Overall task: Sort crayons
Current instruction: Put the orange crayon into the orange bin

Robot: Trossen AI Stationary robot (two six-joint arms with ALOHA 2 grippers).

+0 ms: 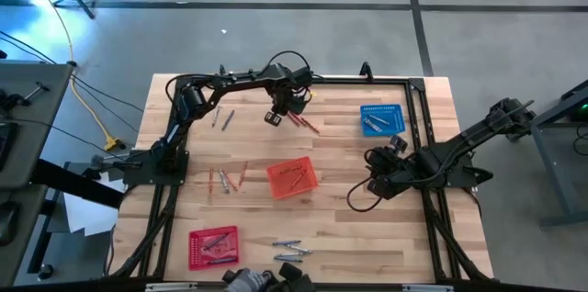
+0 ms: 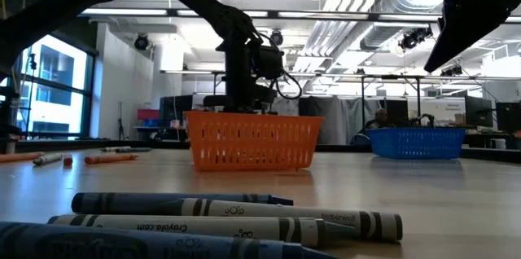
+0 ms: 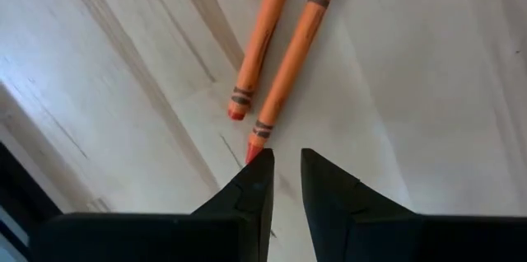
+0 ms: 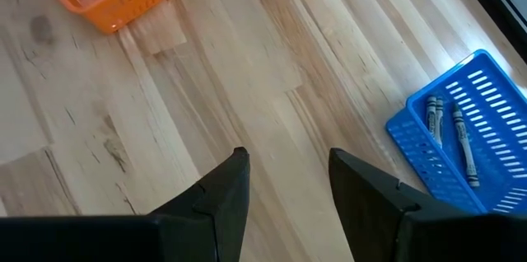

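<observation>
Crayons lie scattered on the bench [image 1: 367, 237]; some already sit in the blue basket [image 1: 380, 119], the orange basket [image 1: 292, 178] and the red basket [image 1: 213, 246]. Left claw [image 3: 285, 163] hangs low over two orange crayons [image 3: 288, 63], fingers slightly apart, nothing between them; one fingertip is at the tip of the nearer crayon. Right claw [image 4: 288, 171] waits mid-bench, partly open and empty, between the orange and blue baskets. Step judged: pick one orange crayon. To do it well: centre the fingers across a single crayon's body, not its tip, clear of its neighbour just beside it, then close. Risk: nudging both.
</observation>
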